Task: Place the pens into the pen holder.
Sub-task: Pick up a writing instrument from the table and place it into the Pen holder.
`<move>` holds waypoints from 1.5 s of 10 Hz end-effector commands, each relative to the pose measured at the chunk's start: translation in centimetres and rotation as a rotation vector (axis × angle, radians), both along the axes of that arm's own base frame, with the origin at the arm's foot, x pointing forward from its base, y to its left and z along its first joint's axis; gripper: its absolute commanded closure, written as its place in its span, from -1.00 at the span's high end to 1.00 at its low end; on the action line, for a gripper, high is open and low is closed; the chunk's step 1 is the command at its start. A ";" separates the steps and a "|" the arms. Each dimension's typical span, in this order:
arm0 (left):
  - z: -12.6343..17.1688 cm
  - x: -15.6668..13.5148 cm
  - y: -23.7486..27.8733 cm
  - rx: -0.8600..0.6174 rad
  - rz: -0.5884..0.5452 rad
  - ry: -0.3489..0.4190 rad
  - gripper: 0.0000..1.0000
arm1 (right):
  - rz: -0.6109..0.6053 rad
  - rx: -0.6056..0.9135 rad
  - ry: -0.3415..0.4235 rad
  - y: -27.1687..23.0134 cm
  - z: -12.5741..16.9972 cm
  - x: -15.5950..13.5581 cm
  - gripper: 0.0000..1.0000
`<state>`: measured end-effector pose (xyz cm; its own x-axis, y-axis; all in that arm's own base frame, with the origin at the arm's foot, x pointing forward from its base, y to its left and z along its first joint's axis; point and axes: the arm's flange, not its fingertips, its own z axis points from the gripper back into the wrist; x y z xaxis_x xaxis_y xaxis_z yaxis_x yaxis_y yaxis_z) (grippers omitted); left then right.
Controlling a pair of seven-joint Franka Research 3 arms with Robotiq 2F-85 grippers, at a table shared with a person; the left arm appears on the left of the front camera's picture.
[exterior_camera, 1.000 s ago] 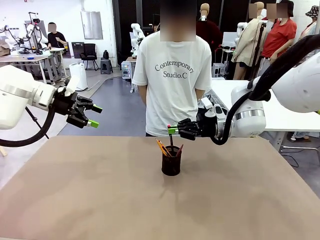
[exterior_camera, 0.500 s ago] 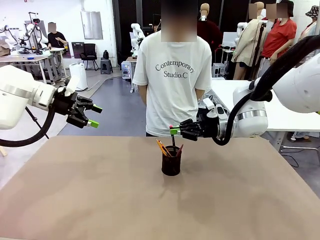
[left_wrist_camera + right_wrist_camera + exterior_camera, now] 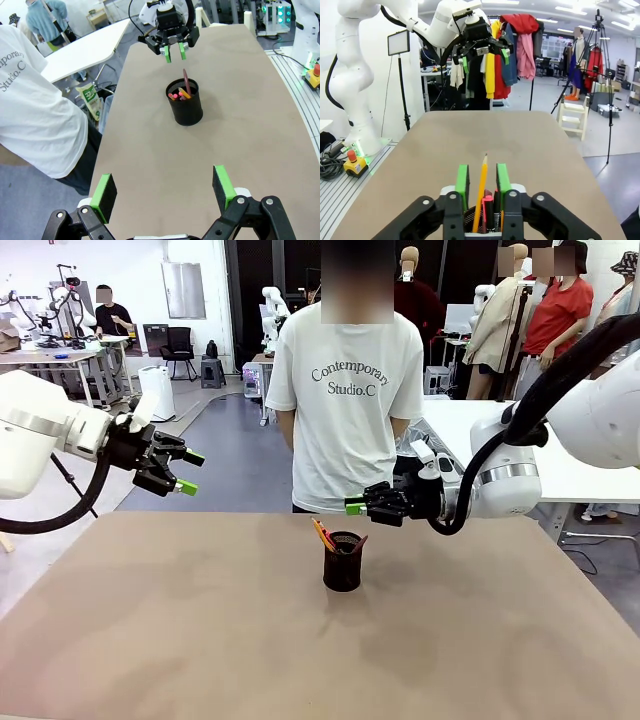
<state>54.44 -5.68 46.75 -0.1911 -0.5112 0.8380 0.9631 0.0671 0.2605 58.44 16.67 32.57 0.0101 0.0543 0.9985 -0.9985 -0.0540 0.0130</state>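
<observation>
— Right gripper [image 3: 352, 506]: where does it stand now?
— Just above and beside the pen holder [image 3: 342, 562], toward the person's side of the table. Half a second ago its green pads pinched the black pen with the red tip upright over the cup; now nothing sits between them. In its wrist view the pads [image 3: 462, 184] stand a narrow gap apart, and the yellow-orange pencil [image 3: 480, 196], a red-tipped pen and a dark pen show through that gap, standing in the cup below.
— So the black pen dropped?
— It looks so. From the left wrist, a reddish-brown pen [image 3: 185, 83], the pencil and pinkish-red tips poke out of the mesh cup. All the pens seem to be inside, leaning on the rim.
— And the left gripper [image 3: 187, 471]?
— It hangs in the air at the table's left edge, well apart from the cup, fingers spread wide and empty, just as it was a second ago.
— What's left, then?
— I judge the task essentially done; the right arm only needs to draw clear without knocking the holder.
</observation>
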 end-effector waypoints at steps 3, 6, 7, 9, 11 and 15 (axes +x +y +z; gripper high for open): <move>0.0 0.0 0.1 -0.005 -0.002 -0.009 1.00 | 0.018 -0.004 0.005 -0.5 0.4 -0.3 1.00; 0.0 0.0 0.1 -0.005 -0.002 -0.009 1.00 | 0.018 -0.013 0.004 -0.8 0.8 -0.2 1.00; 0.0 0.0 0.1 -0.005 -0.002 -0.009 1.00 | 0.021 -0.017 0.008 -0.8 0.8 -0.3 1.00; 0.0 0.0 0.1 -0.005 -0.002 -0.009 1.00 | 0.000 -0.003 -0.005 -0.5 0.3 0.1 1.00; 0.0 0.0 0.1 -0.005 -0.002 -0.009 1.00 | 0.000 -0.003 -0.005 -0.5 0.3 0.1 1.00; 0.0 0.0 0.1 -0.005 -0.002 -0.009 1.00 | 0.002 -0.005 -0.002 -0.5 0.2 0.0 1.00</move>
<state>54.44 -5.68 46.75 -0.1911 -0.5112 0.8380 0.9631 0.0671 0.2605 58.48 16.14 32.74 0.0082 0.0595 0.9982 -0.9984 -0.0561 0.0115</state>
